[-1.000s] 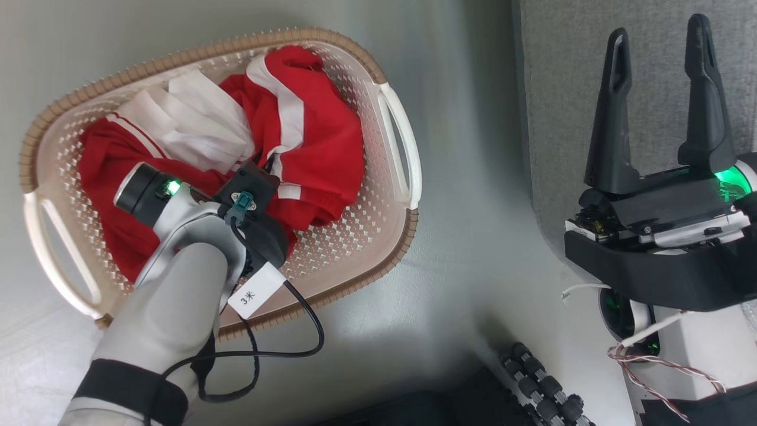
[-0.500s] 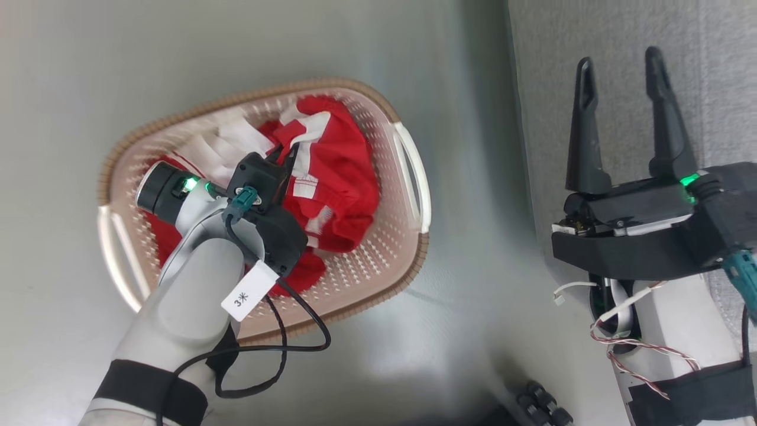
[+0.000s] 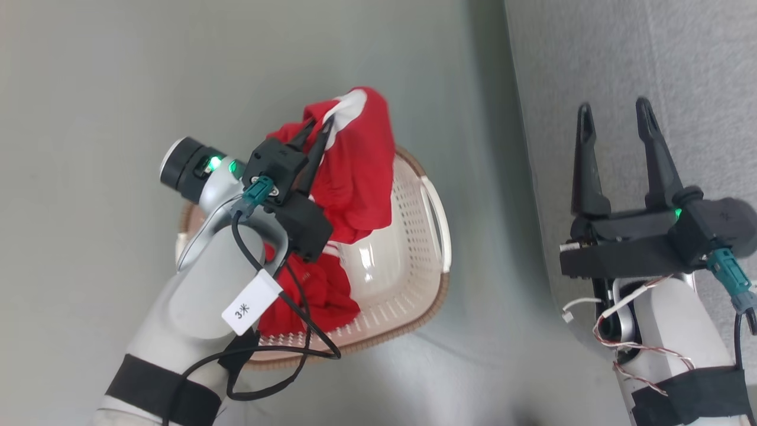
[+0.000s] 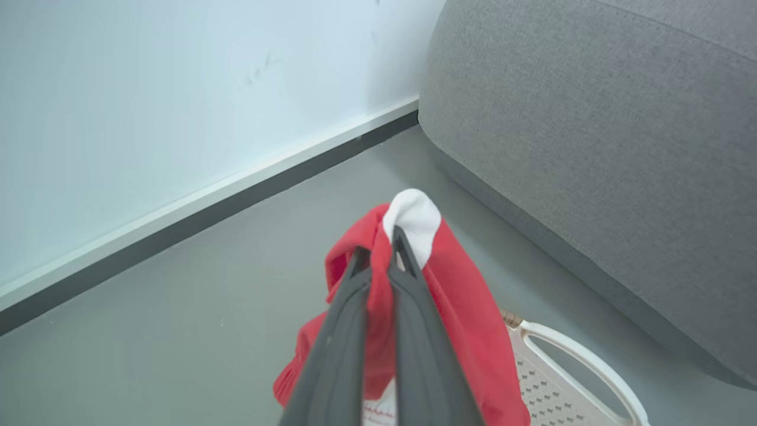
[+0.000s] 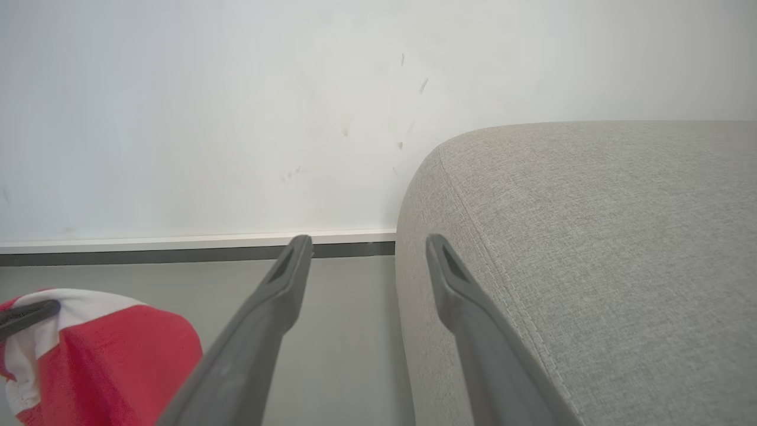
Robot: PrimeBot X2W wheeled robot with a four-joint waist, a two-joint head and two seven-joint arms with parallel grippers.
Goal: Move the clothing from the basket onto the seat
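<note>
My left gripper (image 3: 319,125) is shut on a red piece of clothing (image 3: 361,171) with white trim and holds it up above the basket (image 3: 439,290). The cloth hangs down from the fingertips (image 4: 395,239). In the left wrist view the clothing (image 4: 467,307) hangs beside the basket's handle. More red cloth (image 3: 313,299) lies in the basket under my left forearm. The grey seat (image 3: 650,59) stands to the right. My right gripper (image 3: 615,109) is open and empty beside the seat's edge (image 5: 591,236); its wrist view also shows the lifted clothing (image 5: 112,349).
Grey floor (image 3: 118,89) surrounds the basket. A pale wall with a white and dark baseboard (image 4: 195,207) runs behind, meeting the seat (image 4: 591,148). A black cable with a white tag (image 3: 251,302) hangs from my left forearm over the basket.
My left gripper has risen out of the basket with the red garment in its grip. The head camera has also moved, so the basket looks smaller and lower. The right gripper stays open.
</note>
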